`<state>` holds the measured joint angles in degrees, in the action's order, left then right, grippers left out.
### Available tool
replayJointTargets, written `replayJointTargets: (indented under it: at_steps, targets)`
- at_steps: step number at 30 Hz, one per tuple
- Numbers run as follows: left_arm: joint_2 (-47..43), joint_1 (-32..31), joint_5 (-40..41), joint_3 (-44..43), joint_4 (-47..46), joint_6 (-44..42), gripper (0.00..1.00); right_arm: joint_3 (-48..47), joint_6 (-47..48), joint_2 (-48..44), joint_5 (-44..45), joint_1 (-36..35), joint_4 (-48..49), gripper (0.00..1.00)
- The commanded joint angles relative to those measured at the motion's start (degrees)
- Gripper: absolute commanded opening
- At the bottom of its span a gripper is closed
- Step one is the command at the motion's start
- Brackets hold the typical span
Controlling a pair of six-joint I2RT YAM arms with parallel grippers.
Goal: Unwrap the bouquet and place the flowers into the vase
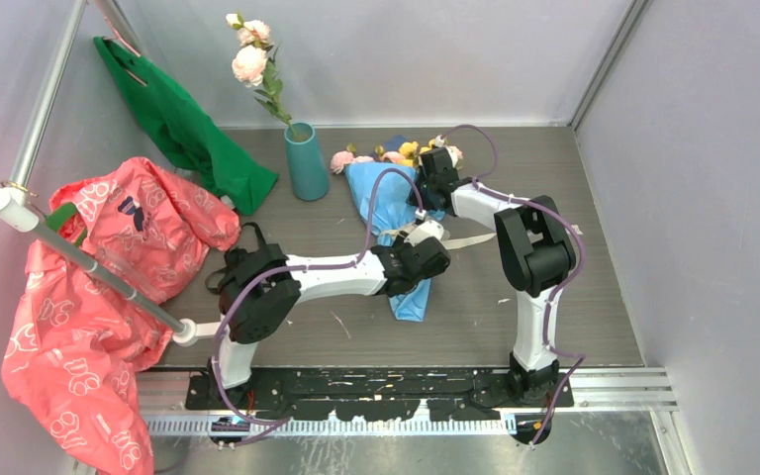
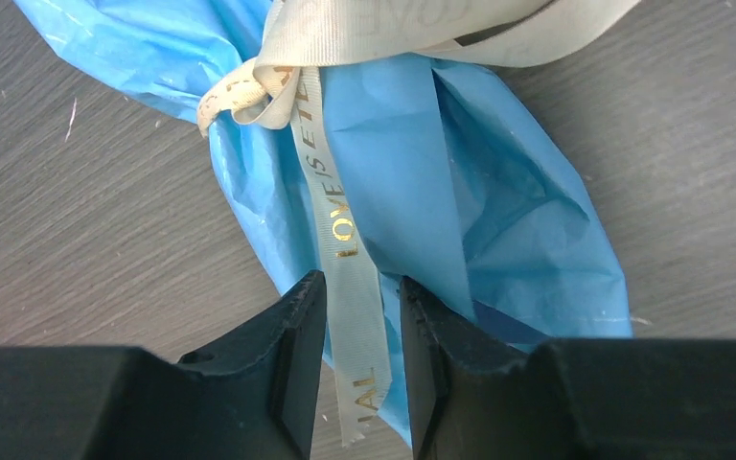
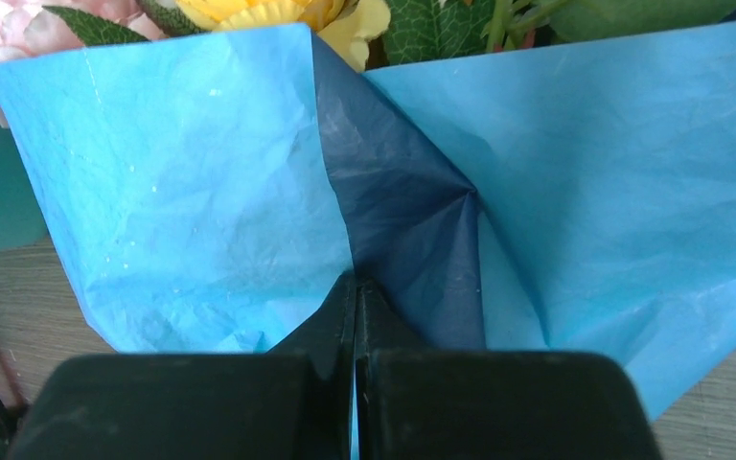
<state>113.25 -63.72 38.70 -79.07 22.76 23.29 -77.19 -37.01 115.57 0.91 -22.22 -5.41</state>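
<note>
Bouquet (image 1: 362, 190) lies on the counter (image 1: 475, 307) beside the vase (image 1: 306, 163), its ribbon (image 2: 340, 206) tied. The right pincer (image 3: 355, 287) is clamped on the blue paper (image 3: 182, 192), probably to anchor it. The left pincer (image 2: 362, 287) straddles the ribbon tail, jaws apart, poised to tug.

**Left arm** (image 1: 327, 275): base at the near edge, on the left. Upper link folded low; white forearm runs level and to the right, across the middle of the table. Wrist turned downward.

**Left gripper** (image 2: 359, 287): points down. Black fingers are parted by a narrow gap, and a cream ribbon (image 2: 340, 240) runs through it lengthwise. No clamp on the ribbon is visible.

**Right arm** (image 1: 529, 247): base at the near edge, on the right. Rises to a raised black elbow; forearm reaches away and to the left, toward the far side.

**Right gripper** (image 3: 355, 283): fingers pressed together, tips pinching a fold of the blue paper sheet (image 3: 201, 192).
</note>
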Motion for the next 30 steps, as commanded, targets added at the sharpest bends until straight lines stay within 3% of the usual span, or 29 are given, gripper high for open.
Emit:
replayJointTargets:
  at_steps: [1, 10, 16, 18, 19, 27, 30]
  targets:
    - [1.38, 3.73, -2.56, -1.52, -3.53, -0.44, 0.36, -0.3, -0.08, 1.23, -0.09, 0.35, 1.51, 0.01]
    - [2.58, 7.68, -4.55, -2.85, -3.52, 1.41, 0.36, -0.09, 0.22, 2.05, -0.17, 0.58, 1.46, 0.01]
    - [4.47, 8.97, -6.43, -2.51, -2.96, 1.42, 0.22, 0.46, 0.01, 1.84, -0.12, 1.16, 1.82, 0.01]
    - [5.36, 9.01, -6.53, -2.81, -2.23, 1.8, 0.03, 0.51, 0.08, 1.81, -0.14, 1.19, 1.8, 0.01]
    - [5.6, 9.0, -6.64, -2.92, -1.94, 1.92, 0.0, 0.58, 0.1, 1.89, -0.13, 1.23, 1.77, 0.01]
    - [-1.77, 7.61, -3.98, -1.49, -0.73, 0.55, 0.01, 0.62, 0.1, 2.38, -2.21, 1.4, 2.06, 0.01]
    - [-6.12, 6.62, -4.27, -1.44, 0.81, 0.78, 0.12, 0.44, 0.14, 2.32, -2.18, 1.46, 1.87, 0.01]
